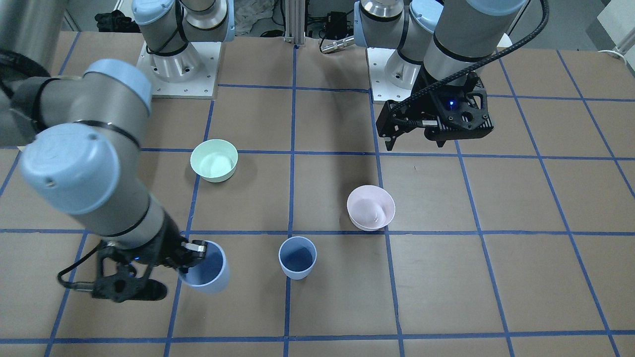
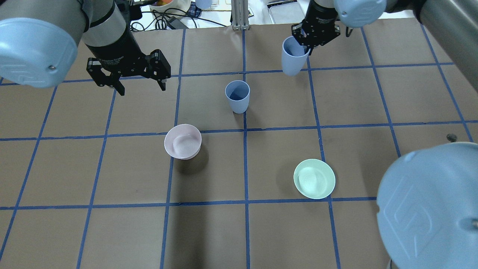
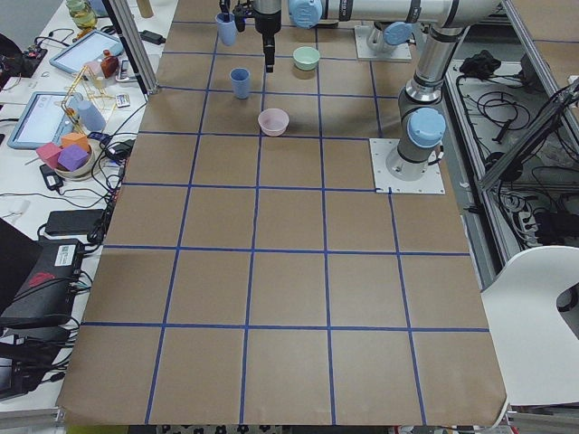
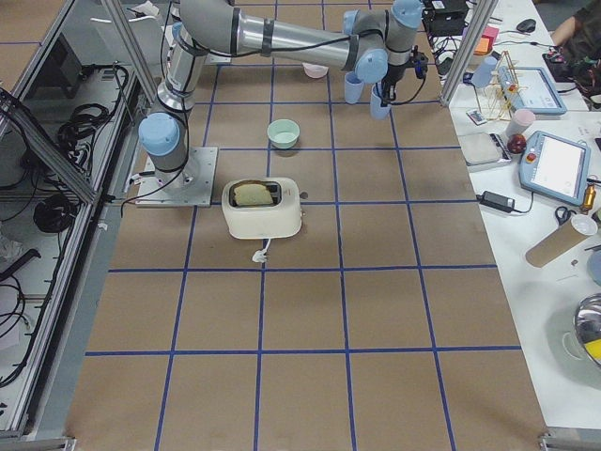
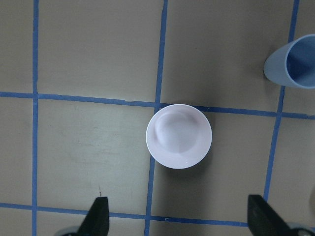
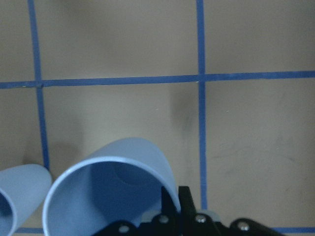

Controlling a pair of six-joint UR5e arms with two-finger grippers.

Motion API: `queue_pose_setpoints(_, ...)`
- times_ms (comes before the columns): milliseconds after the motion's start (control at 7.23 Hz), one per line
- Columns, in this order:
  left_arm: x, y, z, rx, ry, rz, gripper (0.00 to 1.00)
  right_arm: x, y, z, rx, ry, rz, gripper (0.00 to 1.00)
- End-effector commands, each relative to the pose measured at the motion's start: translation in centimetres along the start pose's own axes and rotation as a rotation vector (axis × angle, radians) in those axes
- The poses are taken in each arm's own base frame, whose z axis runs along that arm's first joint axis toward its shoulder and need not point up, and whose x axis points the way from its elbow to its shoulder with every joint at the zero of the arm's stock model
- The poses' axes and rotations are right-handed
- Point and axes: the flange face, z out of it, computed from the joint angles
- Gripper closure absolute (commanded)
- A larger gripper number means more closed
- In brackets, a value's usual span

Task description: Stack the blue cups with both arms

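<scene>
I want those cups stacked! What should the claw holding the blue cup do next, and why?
Probably carry the held cup over the standing cup: the right claw grips its rim, lifted, but the cups sit apart.

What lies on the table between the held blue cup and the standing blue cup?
Only bare table with a blue tape line separates the held cup from the standing cup; the overhead and front-facing views show this.
</scene>
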Motion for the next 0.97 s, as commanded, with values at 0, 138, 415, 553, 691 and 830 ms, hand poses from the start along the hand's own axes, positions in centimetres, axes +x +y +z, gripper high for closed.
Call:
queue_pose_setpoints(0, 0.0, 0.0, -0.1, 0.002, -0.001, 0.0, 0.0, -10.9, 4.9, -0.7, 0.008, -0.006, 0.065, 1.0)
queue_pose_setpoints(138, 0.0, 0.1, -0.1, 0.002, -0.001, 0.0, 0.0, -12.6, 5.9, -0.4, -0.002, -0.01, 0.113, 1.0)
queue_pose_setpoints(415, -0.1, 0.1, -0.2, 0.003, -0.001, -0.002, 0.0, -13.3, 6.5, 0.1, -0.012, -0.006, 0.109, 1.0)
queue_pose_setpoints(553, -0.1, 0.0, -0.2, 0.005, 0.0, -0.002, 0.0, -13.4, 6.5, 0.6, -0.021, -0.007, 0.108, 1.0)
queue_pose_setpoints(691, -0.1, 0.0, -0.2, 0.005, 0.0, -0.002, 0.0, -13.5, 6.3, 1.0, -0.026, -0.011, 0.111, 1.0)
queue_pose_setpoints(830, -0.1, 0.1, -0.3, 0.006, 0.0, -0.002, 0.0, -13.5, 6.2, 2.1, -0.042, -0.002, 0.112, 1.0)
